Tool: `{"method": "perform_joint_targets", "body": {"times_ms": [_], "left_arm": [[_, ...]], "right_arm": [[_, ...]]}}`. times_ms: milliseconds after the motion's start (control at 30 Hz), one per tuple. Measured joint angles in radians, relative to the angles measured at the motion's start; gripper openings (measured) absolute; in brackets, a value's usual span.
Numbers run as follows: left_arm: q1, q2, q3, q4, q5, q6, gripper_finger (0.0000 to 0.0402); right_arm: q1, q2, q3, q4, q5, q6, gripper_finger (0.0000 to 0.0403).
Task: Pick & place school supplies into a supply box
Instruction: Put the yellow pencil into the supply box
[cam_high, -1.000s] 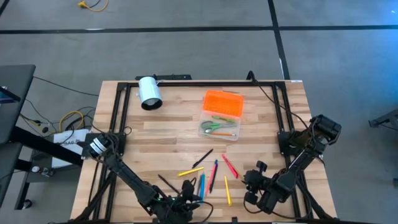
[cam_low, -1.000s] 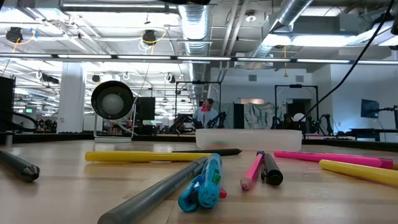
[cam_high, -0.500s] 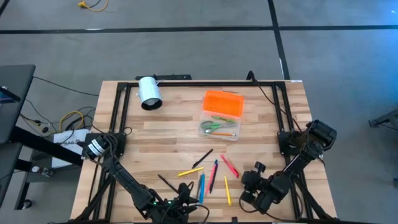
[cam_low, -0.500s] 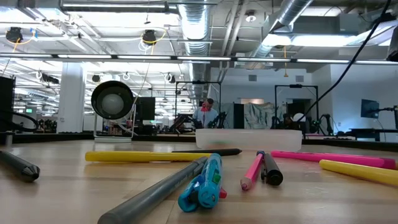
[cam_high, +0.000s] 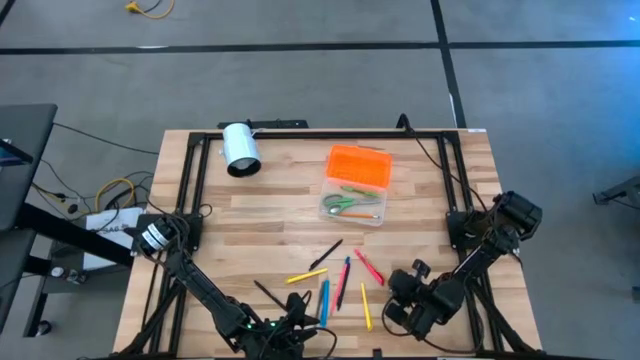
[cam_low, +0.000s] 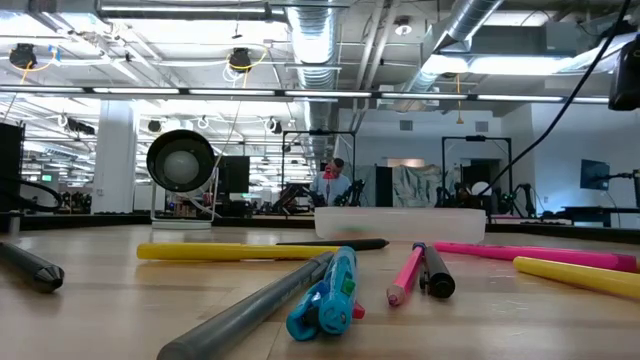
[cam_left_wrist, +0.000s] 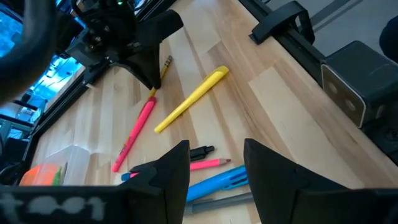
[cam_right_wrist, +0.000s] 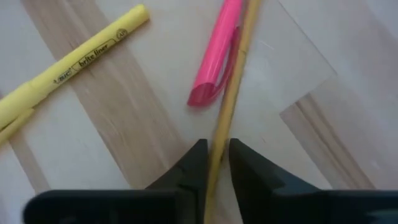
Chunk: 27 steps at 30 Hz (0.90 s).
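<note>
Yellow and thin, a pencil (cam_right_wrist: 231, 93) runs between the two dark fingers of the right gripper (cam_right_wrist: 213, 160), which are nearly closed around it, with only a sliver of gap to either side. Whether they already pinch it I cannot tell for sure; it looks like a grasp. A pink pen (cam_right_wrist: 216, 56) lies touching the pencil, and a yellow highlighter (cam_right_wrist: 71, 62) rests apart from both.

Seen from above, the right gripper (cam_high: 405, 300) sits at about 5 o'clock on the wooden table (cam_high: 270, 205), beside the scattered pens and pencils (cam_high: 335, 280) near 6 o'clock. The supply box (cam_high: 355, 185), clear with an orange lid, lies open toward 1 o'clock, green-handled scissors (cam_high: 345, 205) already inside.

The left gripper (cam_left_wrist: 214, 180) hovers at 6 o'clock, fingers parted, empty.

The pencil is likely light, stiff and smooth, so it may roll or pivot; a hold near mid-length seems best.
</note>
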Motion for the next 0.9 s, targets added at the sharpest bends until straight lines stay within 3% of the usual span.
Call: {"method": "perform_joint_targets", "body": {"times_ms": [133,467,900], "left_arm": [[0.002,0.000,0.000,0.000,0.000,0.000,0.0142],[0.002,0.000,0.000,0.000,-0.011,0.001,0.0142],[0.002,0.000,0.000,-0.068,-0.047,-0.060,0.0142]], "right_arm": [[0.001,0.000,0.000,-0.002,0.001,-0.029,0.0008],[-0.013,0.000,0.000,-0.064,0.011,-0.033,0.0006],[-0.084,0.002,-0.002,-0.150,0.026,-0.161,0.0001]]}}
